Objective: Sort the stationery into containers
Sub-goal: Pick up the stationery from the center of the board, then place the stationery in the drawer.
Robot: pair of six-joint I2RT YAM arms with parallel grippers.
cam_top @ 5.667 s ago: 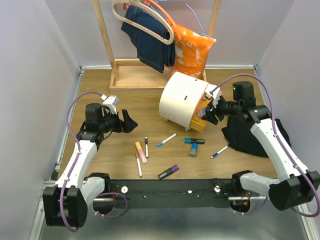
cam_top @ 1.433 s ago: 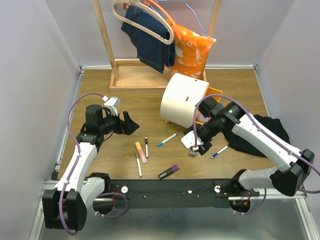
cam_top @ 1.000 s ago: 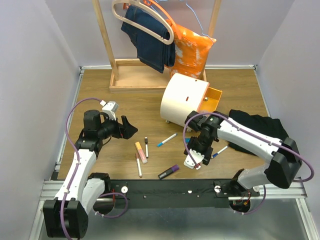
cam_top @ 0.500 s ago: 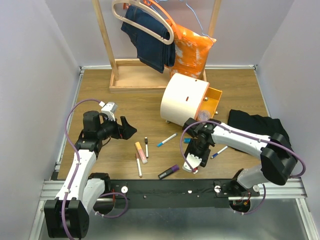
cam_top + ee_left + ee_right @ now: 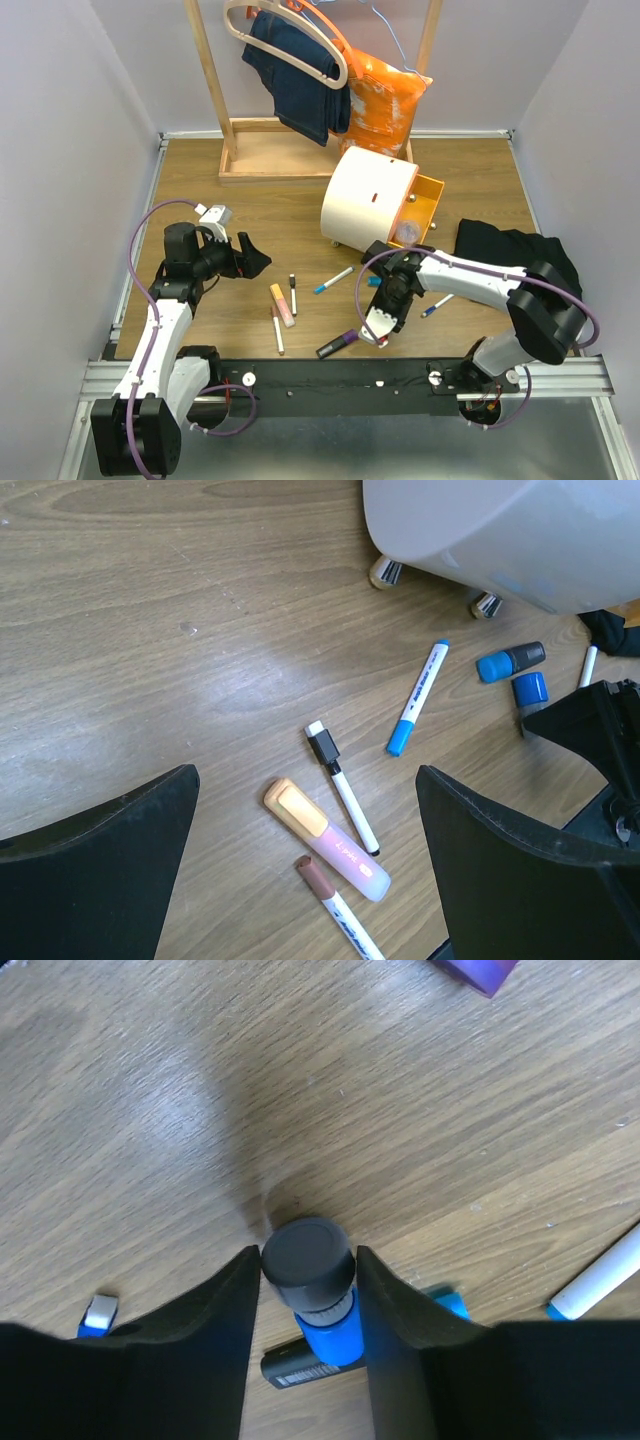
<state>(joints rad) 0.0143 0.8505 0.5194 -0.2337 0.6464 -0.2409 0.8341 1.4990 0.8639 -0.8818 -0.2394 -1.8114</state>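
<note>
My right gripper [image 5: 308, 1257] is shut on the dark cap of a stubby blue marker [image 5: 335, 1332], which stands on end on the wood floor. A black marker with a blue cap [image 5: 300, 1365] lies just under it. In the top view the right gripper [image 5: 390, 292] is in front of the cream cabinet [image 5: 365, 200], whose orange drawer [image 5: 428, 200] stands open. My left gripper [image 5: 305, 865] is open above an orange-pink highlighter [image 5: 325, 840], a black-capped pen [image 5: 340, 785] and a brown-capped pen [image 5: 335, 905]. A blue-capped white pen [image 5: 417, 698] lies nearer the cabinet [image 5: 500, 520].
A purple marker [image 5: 338, 343] lies by the near rail and a blue-tipped white pen [image 5: 437, 303] lies right of my right gripper. The dark cloth [image 5: 515, 255] is at the right. The wooden rack [image 5: 270, 150] and orange bag [image 5: 385, 105] stand at the back.
My right arm has come from the drawer down to the two blue markers, and its wrist has swung toward the near rail. The left arm has hardly moved.
</note>
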